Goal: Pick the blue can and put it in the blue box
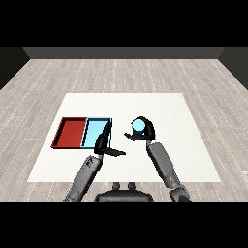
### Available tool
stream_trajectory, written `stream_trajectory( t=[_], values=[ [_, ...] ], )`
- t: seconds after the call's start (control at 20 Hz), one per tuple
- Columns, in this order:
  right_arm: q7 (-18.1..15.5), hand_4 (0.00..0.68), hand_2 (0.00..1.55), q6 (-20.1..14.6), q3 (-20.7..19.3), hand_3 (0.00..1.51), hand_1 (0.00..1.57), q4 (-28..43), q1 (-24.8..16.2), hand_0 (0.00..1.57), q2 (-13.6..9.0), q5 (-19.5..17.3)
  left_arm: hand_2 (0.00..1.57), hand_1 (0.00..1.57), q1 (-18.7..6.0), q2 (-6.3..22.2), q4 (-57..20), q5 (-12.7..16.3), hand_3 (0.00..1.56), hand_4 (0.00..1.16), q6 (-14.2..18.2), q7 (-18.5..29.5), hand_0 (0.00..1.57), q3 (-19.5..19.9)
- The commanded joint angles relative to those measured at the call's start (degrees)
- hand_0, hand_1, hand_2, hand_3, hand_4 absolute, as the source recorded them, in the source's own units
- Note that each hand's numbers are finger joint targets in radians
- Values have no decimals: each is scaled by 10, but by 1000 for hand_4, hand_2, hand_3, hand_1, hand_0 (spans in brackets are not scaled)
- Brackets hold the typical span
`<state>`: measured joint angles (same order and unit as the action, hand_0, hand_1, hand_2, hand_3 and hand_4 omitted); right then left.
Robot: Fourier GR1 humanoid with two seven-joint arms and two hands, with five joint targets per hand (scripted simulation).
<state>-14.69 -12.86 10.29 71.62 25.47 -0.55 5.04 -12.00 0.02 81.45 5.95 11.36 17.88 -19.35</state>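
A white bench [169, 106] stands on a grey plank floor [121, 72]. On it the red tray [70, 132] touches the light blue tray [94, 131]; both hold nothing. Right of the blue tray, the right hand [145, 132] curls round the blue can [138, 126], while the left hand [104, 144], fingers straight, overlaps that tray's near right corner.

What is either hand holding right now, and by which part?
The right hand is curled round the side of the blue can, whose top shows above the fingers. The left hand holds nothing; its fingers are straight, over the light blue tray.
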Motion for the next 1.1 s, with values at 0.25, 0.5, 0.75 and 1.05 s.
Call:
stream_trajectory(
  t=[0.25,0.5,0.75,1.05],
  values=[
    [15,554,1463,-24,51,1371,1443,13,-4,1443,5,12,0,0,-24,0,-54,15,0,0,14,7,0,-23],
    [17,555,1456,-16,45,1365,1419,6,25,1419,5,39,0,0,-51,0,-56,54,0,0,54,-25,0,-62],
    [22,553,1467,-2,53,1371,1447,7,27,1447,5,45,0,0,-94,0,-149,112,0,0,94,44,0,-109],
    [-52,553,1463,-9,65,1373,1437,-66,50,1437,5,77,0,0,-132,0,-226,148,0,0,87,77,0,-103]
  ],
)
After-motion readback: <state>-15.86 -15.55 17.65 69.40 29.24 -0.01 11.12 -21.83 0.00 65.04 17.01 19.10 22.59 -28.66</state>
